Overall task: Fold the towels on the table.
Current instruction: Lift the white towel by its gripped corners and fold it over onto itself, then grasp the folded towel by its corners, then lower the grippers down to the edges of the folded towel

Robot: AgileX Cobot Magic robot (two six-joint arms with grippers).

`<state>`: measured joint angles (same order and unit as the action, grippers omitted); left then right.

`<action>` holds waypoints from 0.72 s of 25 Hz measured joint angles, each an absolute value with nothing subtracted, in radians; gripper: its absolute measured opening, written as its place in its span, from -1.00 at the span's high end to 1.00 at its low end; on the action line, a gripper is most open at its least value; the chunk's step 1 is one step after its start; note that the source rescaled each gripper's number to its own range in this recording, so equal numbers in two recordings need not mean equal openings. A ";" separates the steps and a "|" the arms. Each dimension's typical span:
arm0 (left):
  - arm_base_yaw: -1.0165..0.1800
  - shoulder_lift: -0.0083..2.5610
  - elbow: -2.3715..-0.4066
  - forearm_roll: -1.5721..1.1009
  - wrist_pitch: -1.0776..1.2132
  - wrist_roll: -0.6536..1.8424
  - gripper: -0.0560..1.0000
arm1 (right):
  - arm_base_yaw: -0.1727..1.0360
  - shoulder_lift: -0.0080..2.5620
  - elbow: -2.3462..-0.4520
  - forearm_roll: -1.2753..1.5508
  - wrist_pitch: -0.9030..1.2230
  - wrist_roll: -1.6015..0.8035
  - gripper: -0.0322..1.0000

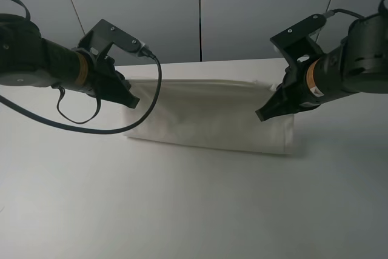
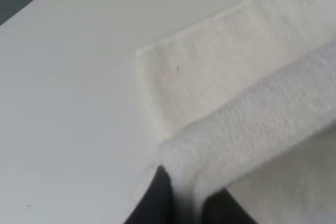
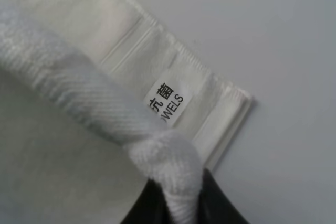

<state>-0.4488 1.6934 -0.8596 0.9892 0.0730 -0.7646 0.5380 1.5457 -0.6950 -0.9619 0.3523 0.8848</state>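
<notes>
Mid-fold: cream terry-cloth towel [image 1: 212, 119] lay toward far edge of matte white table [image 1: 182, 210], centre. L gripper [image 1: 132, 101] & R gripper [image 1: 262, 115] each pinched a lifted fold at opp. ends; small dark-printed label [image 3: 168, 100] showed near R end.

A grey panelled wall [image 1: 254, 10] fills the background, split by thin dark seams [image 1: 199, 16], one upright, others slanted
</notes>
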 joint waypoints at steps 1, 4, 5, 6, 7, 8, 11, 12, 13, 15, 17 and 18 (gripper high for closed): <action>-0.438 1.695 -0.860 0.991 0.053 -0.769 0.73 | 0.538 1.556 -0.695 -1.012 0.350 0.929 0.91; -0.413 1.695 -0.860 0.991 0.015 -0.773 0.26 | 0.538 1.575 -0.695 -1.145 0.355 1.054 0.43; -0.409 1.695 -0.860 0.991 0.014 -0.775 0.02 | 0.538 1.578 -0.695 -1.179 0.360 1.105 0.09; -0.409 1.695 -0.860 0.993 0.014 -0.775 -0.30 | 0.538 1.578 -0.695 -1.217 0.366 1.162 -0.29; -0.409 1.695 -0.860 0.993 0.014 -0.775 -0.63 | 0.538 1.578 -0.695 -1.253 0.371 1.211 -0.68; -0.409 1.695 -0.860 0.991 0.012 -0.775 -0.89 | 0.538 1.578 -0.695 -1.286 0.382 1.269 -0.84; -0.409 1.695 -0.860 0.991 0.010 -0.775 -0.99 | 0.538 1.578 -0.695 -1.326 0.412 1.368 -0.98; -0.409 1.695 -0.860 0.991 0.010 -0.775 -0.96 | 0.538 1.578 -0.695 -1.330 0.417 1.380 -0.99; -0.409 1.695 -0.860 0.991 0.010 -0.775 -0.94 | 0.538 1.578 -0.695 -1.333 0.419 1.387 -0.99; -0.409 1.695 -0.860 0.991 0.010 -0.775 -0.93 | 0.538 1.578 -0.695 -1.335 0.419 1.394 -1.00; -0.409 1.695 -0.860 0.982 0.010 -0.777 -0.93 | 0.538 1.578 -0.695 -1.321 0.419 1.396 -1.00; -0.409 1.695 -0.860 0.968 0.010 -0.781 -0.92 | 0.538 1.578 -0.695 -1.306 0.419 1.397 -1.00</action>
<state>-0.4092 1.6952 -0.8596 0.9677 0.0096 -0.7814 0.5380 1.5778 -0.6950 -1.3059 0.4187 1.3968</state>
